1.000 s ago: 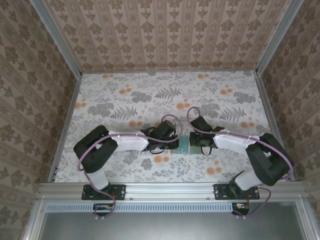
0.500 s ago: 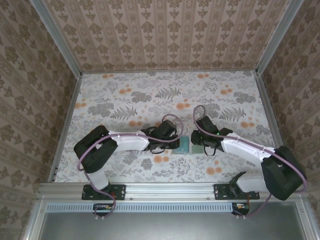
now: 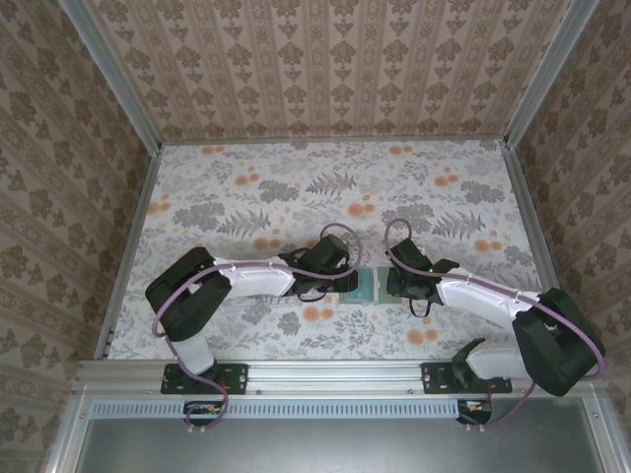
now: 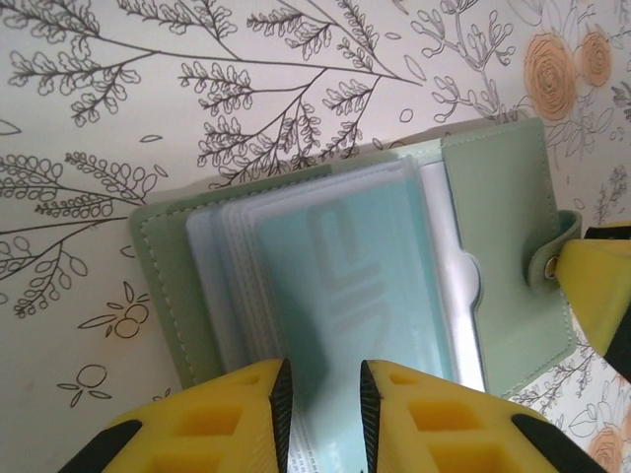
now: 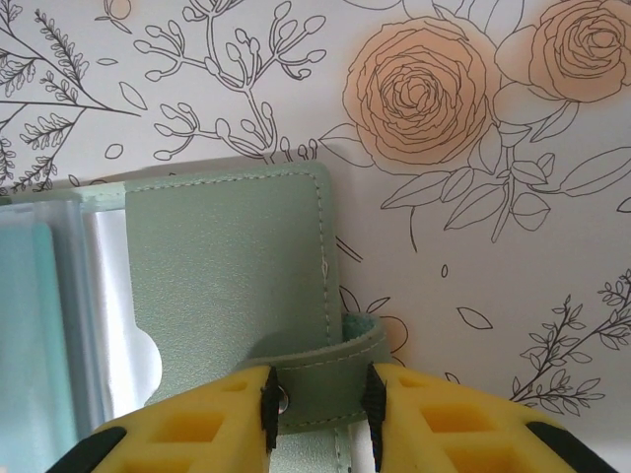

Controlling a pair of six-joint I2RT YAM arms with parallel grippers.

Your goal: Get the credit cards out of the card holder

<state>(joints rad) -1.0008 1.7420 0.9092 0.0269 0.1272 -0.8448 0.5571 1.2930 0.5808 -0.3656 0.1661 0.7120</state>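
My left gripper (image 4: 325, 414), slightly apart, straddles the card (image 4: 360, 296) at its lower-frame end. The right gripper (image 5: 317, 414) brackets the holder (image 5: 227, 256) strap (image 5: 315, 370); grip unclear.

The card holder (image 4: 498, 227) looks like soft imitation leather, sage-green and matt with a fine grain and a stitched edge, and its strap (image 5: 330, 379) at 6 o'clock in the right wrist view carries a small shiny metal snap (image 5: 283, 399). Inside, the sleeves (image 4: 209, 286) are thin clear plastic, glossy and slightly milky (light glares on them at 3 o'clock), over a smooth teal credit card (image 4: 345, 296). The table surface (image 4: 148, 108) is matt and smooth with a printed flower pattern.
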